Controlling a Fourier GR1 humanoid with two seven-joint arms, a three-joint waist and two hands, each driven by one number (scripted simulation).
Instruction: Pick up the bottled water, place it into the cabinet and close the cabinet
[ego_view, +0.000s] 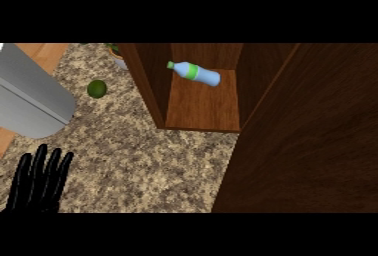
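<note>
The bottled water (198, 73), pale blue with a green cap and green band, lies on its side at the back of the wooden cabinet's shelf (203, 107). No hand touches it. The cabinet's dark wooden door (310, 145) stands open and fills the right side of the view. My left hand (37, 182) shows at the lower left over the granite counter, open with its fingers straight and pointing up, far from the cabinet. My right hand does not show anywhere.
A green avocado-like fruit (97, 88) lies on the granite counter (148, 160) left of the cabinet. A grey appliance (29, 100) occupies the upper left. A potted plant (116, 52) peeks out behind the cabinet's left wall.
</note>
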